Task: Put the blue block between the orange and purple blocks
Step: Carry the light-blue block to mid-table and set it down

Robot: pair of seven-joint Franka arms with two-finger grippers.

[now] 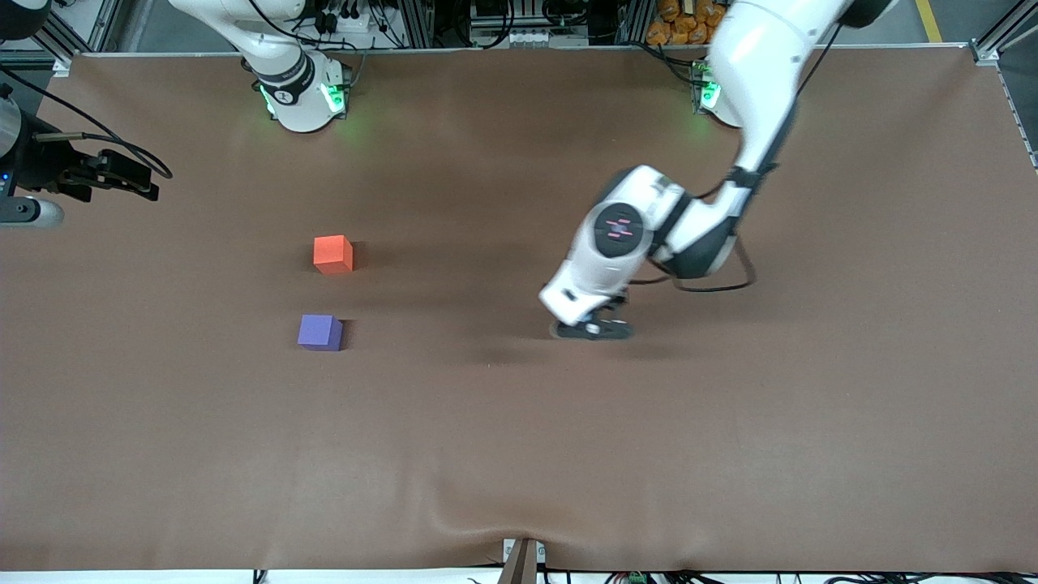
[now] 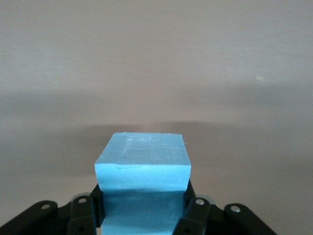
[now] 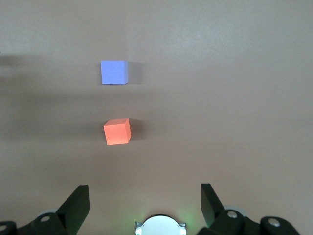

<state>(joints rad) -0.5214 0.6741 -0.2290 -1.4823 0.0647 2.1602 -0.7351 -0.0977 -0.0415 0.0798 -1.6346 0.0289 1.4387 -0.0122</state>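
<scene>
Left gripper (image 2: 142, 208) clamps blue block (image 2: 142, 169) over mid-table; right gripper (image 3: 145, 200) waits, fingers spread, well to the side of orange block (image 1: 332, 253) and purple block (image 1: 319, 332).

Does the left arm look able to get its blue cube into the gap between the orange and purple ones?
Probably yes. The left gripper is shut on the blue block, and bare table lies between it and the gap separating the orange block and purple block.

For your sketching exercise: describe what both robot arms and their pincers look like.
Both arms are glossy white with black joints and black cables. The left arm carries a dark round disc with red marks. Green lights glow at each base. The left pincer and right pincer have black fingers with silver screws.
</scene>
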